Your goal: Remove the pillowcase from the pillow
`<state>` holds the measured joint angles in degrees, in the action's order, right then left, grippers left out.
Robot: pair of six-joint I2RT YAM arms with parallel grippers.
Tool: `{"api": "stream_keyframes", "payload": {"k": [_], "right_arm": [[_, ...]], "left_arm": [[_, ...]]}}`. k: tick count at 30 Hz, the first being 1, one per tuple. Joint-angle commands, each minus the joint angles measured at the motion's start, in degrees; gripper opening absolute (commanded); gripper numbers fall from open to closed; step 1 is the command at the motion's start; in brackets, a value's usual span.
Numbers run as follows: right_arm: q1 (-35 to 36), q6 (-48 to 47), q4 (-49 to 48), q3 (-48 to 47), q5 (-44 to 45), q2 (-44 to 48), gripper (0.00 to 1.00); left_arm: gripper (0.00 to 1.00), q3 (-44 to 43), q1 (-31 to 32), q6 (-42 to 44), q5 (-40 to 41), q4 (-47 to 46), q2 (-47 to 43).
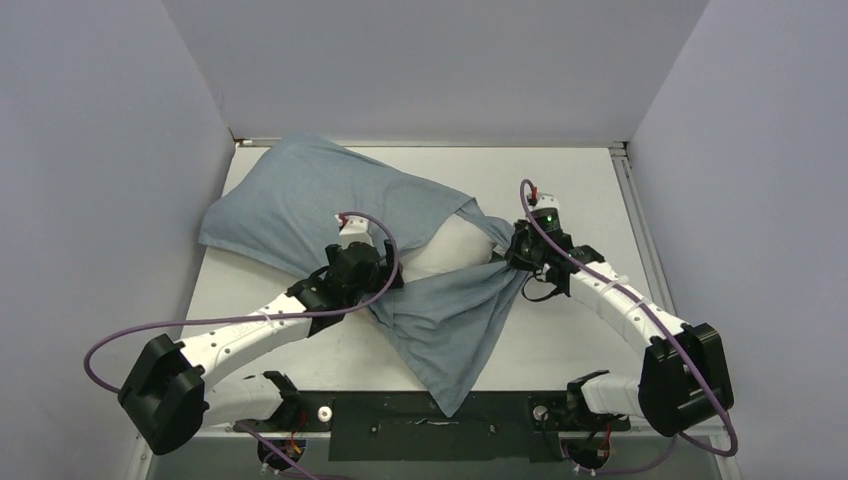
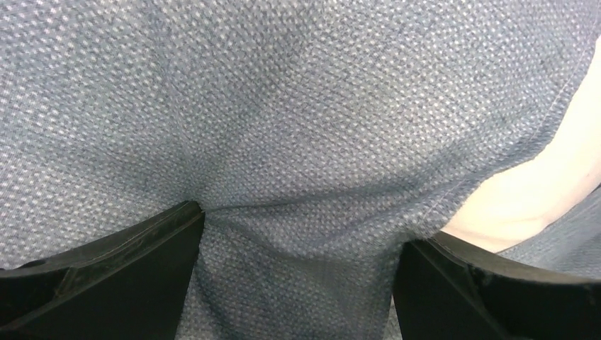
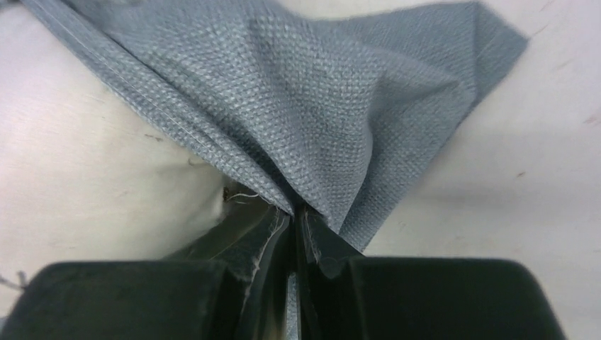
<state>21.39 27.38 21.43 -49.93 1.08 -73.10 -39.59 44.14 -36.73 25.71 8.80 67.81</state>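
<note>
Top external view. Shows the pillowcase (image 1: 300,200) blue-grey face up, spread on a slant from the far left corner of the table (image 1: 570,180) toward the near middle. Bulges full at the far left, goes flat and limp toward the near end, tapers to a point at the near table edge. Gapes at the middle right, baring a patch of the white pillow (image 1: 445,252), mostly inside the cloth. Is pinched at the right rim of that opening by the right gripper (image 1: 512,256), with cloth drawn into a taut twist there. Is pressed from the near left by the left gripper (image 1: 372,265), just left of the bared pillow.

Right wrist view. Finds the jaws clamped together on a gathered fold of pillowcase edge, pleats fanning away from the pinch. Has white pillow to the left, bare table to the right.

Left wrist view. Finds the fingers (image 2: 120,262) spread wide, unclenched, tips sunk against the cloth swelling between them. Catches a pucker at the left fingertip and a sliver of pillow at the right, past the stitched edge.

Closed in by plain grey walls (image 1: 420,60) on left, far and right.
</note>
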Motion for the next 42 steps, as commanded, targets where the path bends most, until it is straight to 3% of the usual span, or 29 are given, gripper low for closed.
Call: {"api": "stream_keyframes", "payload": {"k": [1, 8, 16, 24, 42], "right_arm": [[-1.79, 4.56, -9.93, 9.63, -7.11, 0.86, 0.05], [-1.7, 7.27, -20.89, 15.24, -16.07, 1.11, 0.05], [-1.61, 9.01, -25.88, 17.06, -19.65, 0.96, 0.05], [-1.52, 9.59, -26.53, 17.75, -20.73, 1.15, 0.05], [-1.52, 10.54, -24.78, 21.08, -21.21, 4.34, 0.05]], "left_arm": [[0.96, 1.91, -1.25, -0.3, 1.58, 8.1, -1.08], [0.97, -5.41, 1.76, 5.32, 2.53, 12.17, -5.74], [0.97, -19.35, 12.28, 10.3, 11.24, 16.46, -4.18], [0.97, -33.43, 19.23, 15.31, 13.97, 17.05, 7.61], [0.96, -49.17, 19.9, 16.43, 9.39, 19.82, 36.73]]}}
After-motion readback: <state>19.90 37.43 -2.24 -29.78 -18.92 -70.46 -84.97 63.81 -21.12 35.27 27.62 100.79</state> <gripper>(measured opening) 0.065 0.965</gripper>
